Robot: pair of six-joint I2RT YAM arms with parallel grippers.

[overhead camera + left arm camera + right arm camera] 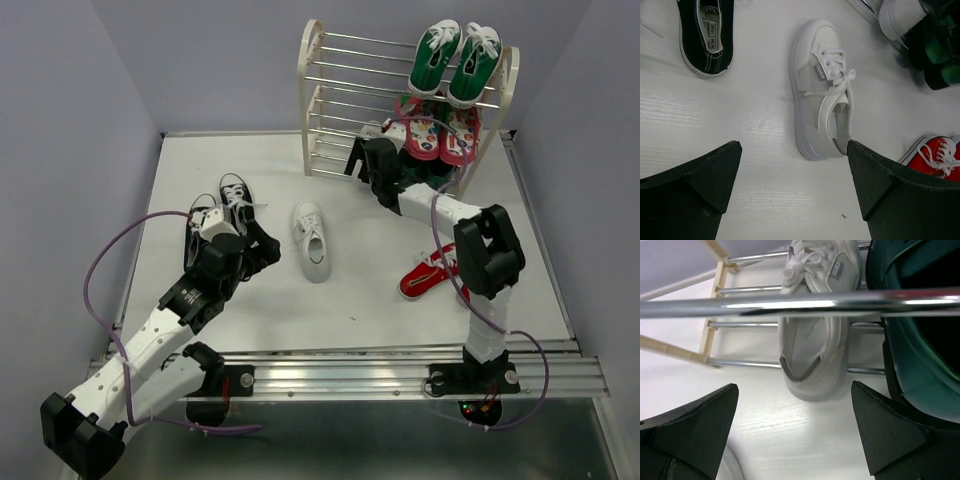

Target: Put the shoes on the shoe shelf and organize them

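The cream shoe shelf (312, 90) stands at the back of the table. One white sneaker (815, 345) rests heel-out on its lowest rods (745, 362), right in front of my open, empty right gripper (795, 425), which also shows in the top view (372, 165). The other white sneaker (313, 240) lies on the table, ahead of my open, empty left gripper (795, 185), which also shows in the top view (264, 250); in the left wrist view this sneaker (822, 90) has its heel near the right finger. A black sneaker (235, 195) lies behind the left arm. A red sneaker (428, 272) lies beside the right arm.
Green sneakers (455, 62) sit on the top tier and pink patterned shoes (440, 135) one tier down. A dark green boot (920, 340) stands to the right of the shelved white sneaker. A chrome rod (790, 302) crosses just above the right gripper.
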